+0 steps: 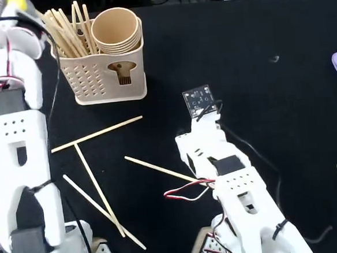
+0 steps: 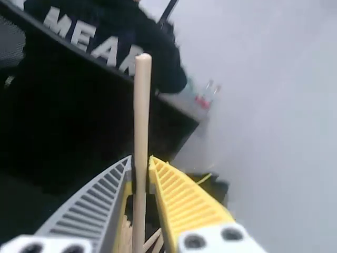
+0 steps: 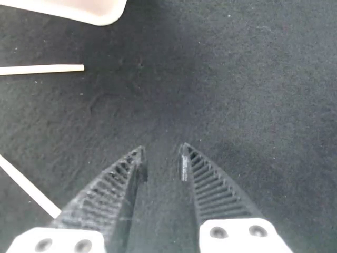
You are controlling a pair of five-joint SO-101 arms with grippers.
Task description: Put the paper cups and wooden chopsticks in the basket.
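The left arm (image 1: 12,131) is stretching along the left edge of the bench (image 1: 283,107) toward the far left corner, and its wrist is rising just beside the basket (image 1: 104,79). The left pincer (image 2: 139,161) is pinching a wooden chopstick (image 2: 142,105) between its grey and yellow fingers. The stick is standing up well past the fingertips, and its lower end is running out of the picture.

The right arm (image 1: 237,197) is reaching in from the near edge toward the middle of the bench. The right pincer (image 3: 160,154) is hovering over the black cloth with its fingers slightly spread and nothing between them. In the high view this pincer is hiding beneath the wrist's camera board (image 1: 200,100).

The basket is sitting near the far edge, toward the left, and is holding a stack of paper cups (image 1: 115,27) and a bundle of chopsticks (image 1: 69,35). Four loose chopsticks (image 1: 97,134) are lying on the cloth between the two arms, nearer than the basket. One of them is ending against the right arm's wires.
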